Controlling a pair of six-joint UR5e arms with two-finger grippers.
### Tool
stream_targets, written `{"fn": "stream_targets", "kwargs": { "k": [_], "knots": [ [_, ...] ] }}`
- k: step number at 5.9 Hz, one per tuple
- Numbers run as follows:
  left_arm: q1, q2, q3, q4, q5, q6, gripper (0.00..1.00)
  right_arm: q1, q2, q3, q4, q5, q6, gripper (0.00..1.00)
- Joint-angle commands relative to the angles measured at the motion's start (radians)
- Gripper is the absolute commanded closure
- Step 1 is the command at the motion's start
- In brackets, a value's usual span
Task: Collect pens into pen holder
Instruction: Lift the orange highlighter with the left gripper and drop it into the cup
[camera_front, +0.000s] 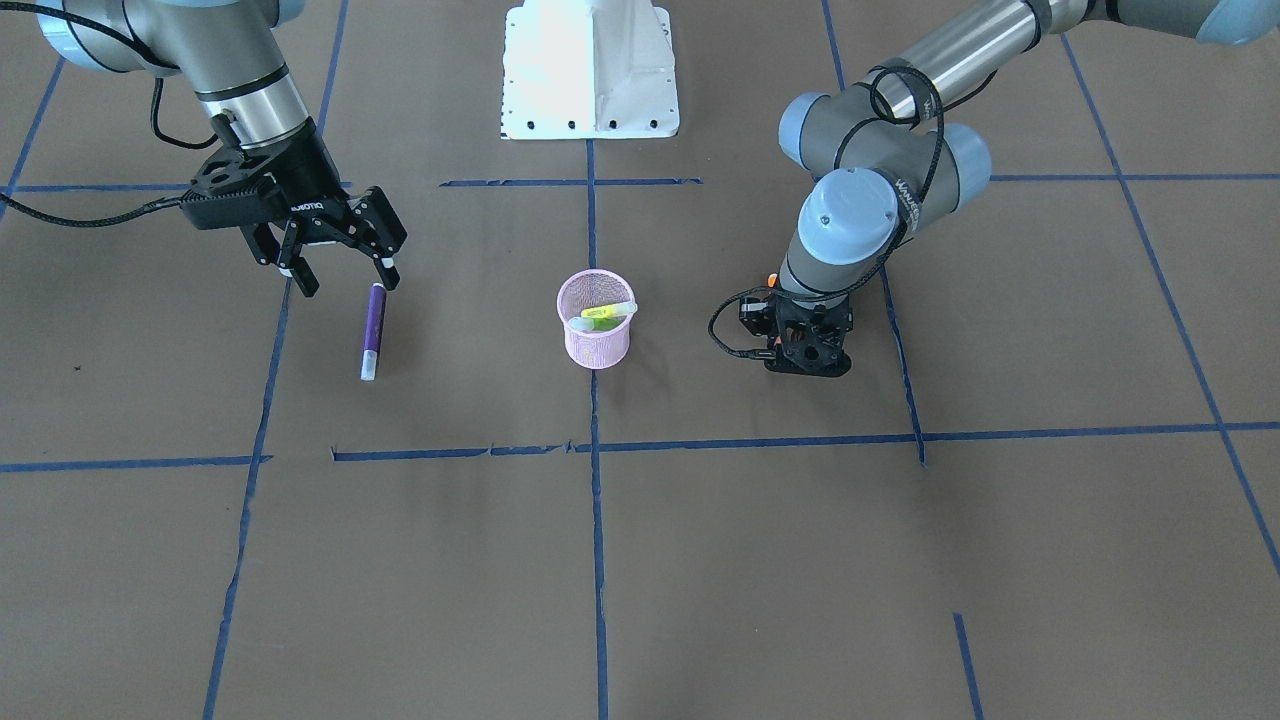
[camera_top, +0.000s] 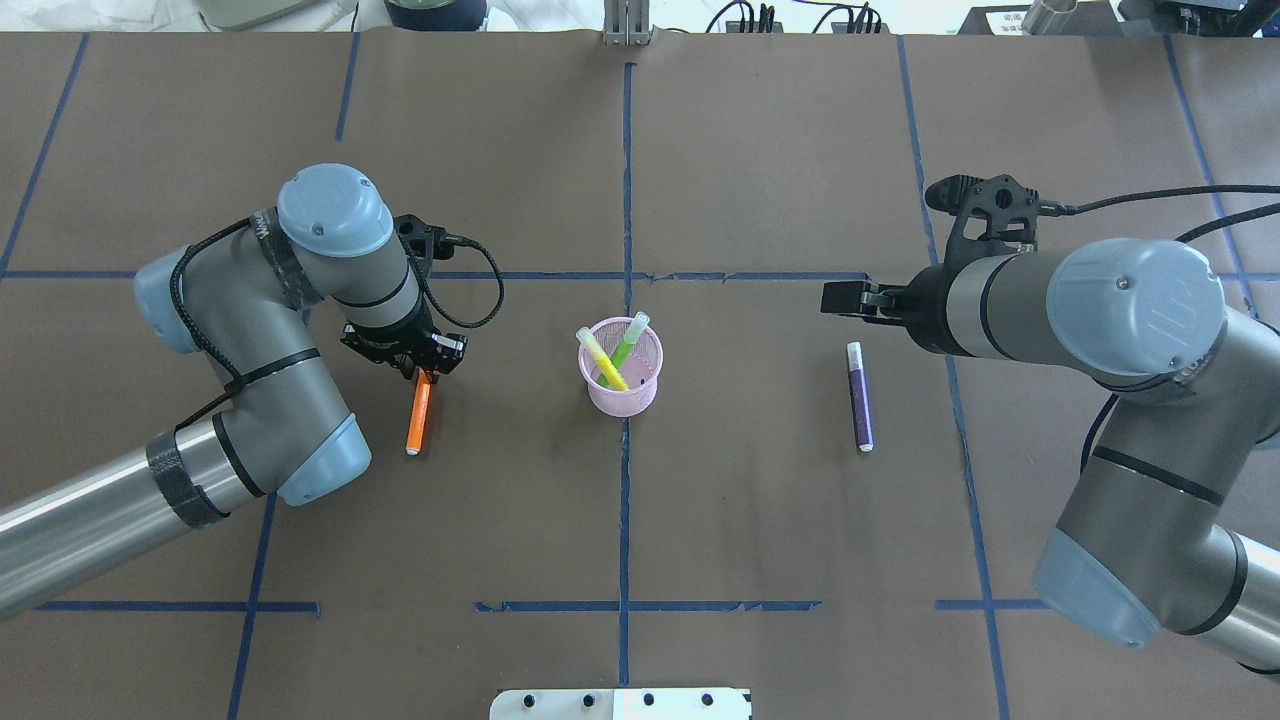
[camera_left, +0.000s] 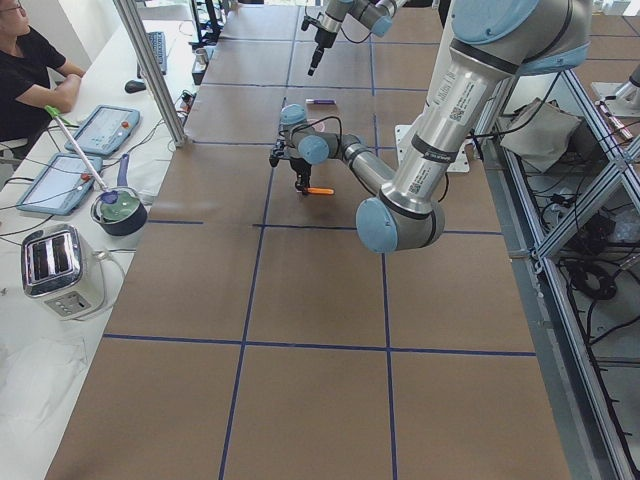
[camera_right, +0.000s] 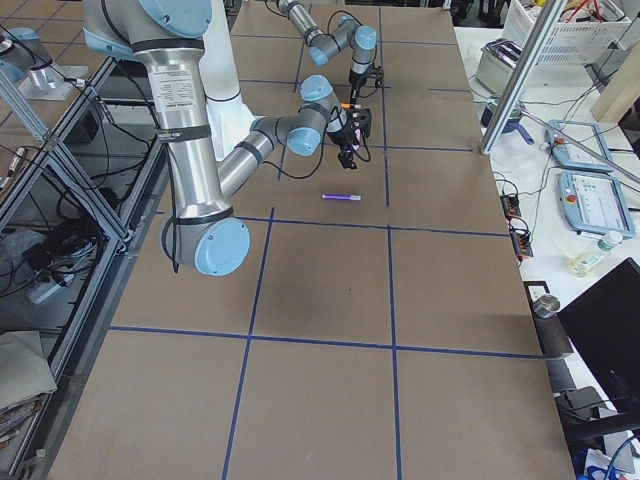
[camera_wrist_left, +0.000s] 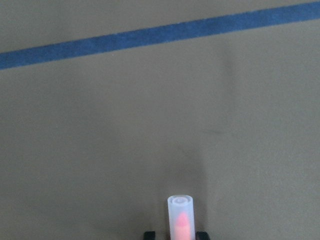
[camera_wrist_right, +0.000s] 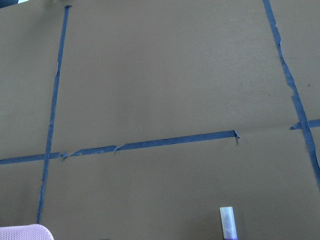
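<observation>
The pink mesh pen holder (camera_front: 596, 335) (camera_top: 621, 383) stands mid-table with a yellow pen (camera_top: 602, 360) and a green pen (camera_top: 626, 348) leaning in it. The orange pen (camera_top: 419, 418) lies on the table to its left. My left gripper (camera_top: 421, 368) points down over the pen's far end, jaws close on both sides of its pale cap (camera_wrist_left: 180, 218). The purple pen (camera_front: 373, 328) (camera_top: 859, 395) lies on the table right of the holder. My right gripper (camera_front: 350, 283) is open and empty, high above the table near the pen's far end. The pen's cap (camera_wrist_right: 227, 222) shows in the right wrist view.
The white robot base plate (camera_front: 590, 70) sits at the table's robot side. Blue tape lines (camera_top: 625, 200) cross the brown table cover. An operator (camera_left: 25, 70) sits at a side bench with tablets and a toaster (camera_left: 58, 268), off the table.
</observation>
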Motion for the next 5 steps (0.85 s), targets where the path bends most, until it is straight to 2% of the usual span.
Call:
{"fn": "stream_targets", "kwargs": {
  "k": [1,2,3,4,5],
  "knots": [
    [0.000,0.001,-0.008,0.000,0.000,-0.008,0.88,0.000,0.002,0.002,0.000,0.002,0.000,0.00],
    [0.000,0.005,-0.029,0.000,0.000,-0.005,1.00,0.000,0.002,0.003,0.000,0.000,0.000,0.00],
    [-0.004,-0.008,-0.072,0.003,0.000,-0.008,1.00,0.005,0.002,0.005,0.000,0.003,0.000,0.00],
    [-0.009,-0.040,-0.158,0.003,0.009,-0.038,1.00,0.008,0.000,0.009,0.000,0.003,0.000,0.00],
    [-0.010,-0.063,-0.233,-0.012,0.074,-0.051,1.00,0.011,-0.003,0.018,0.000,0.003,0.000,0.00]
  ]
}}
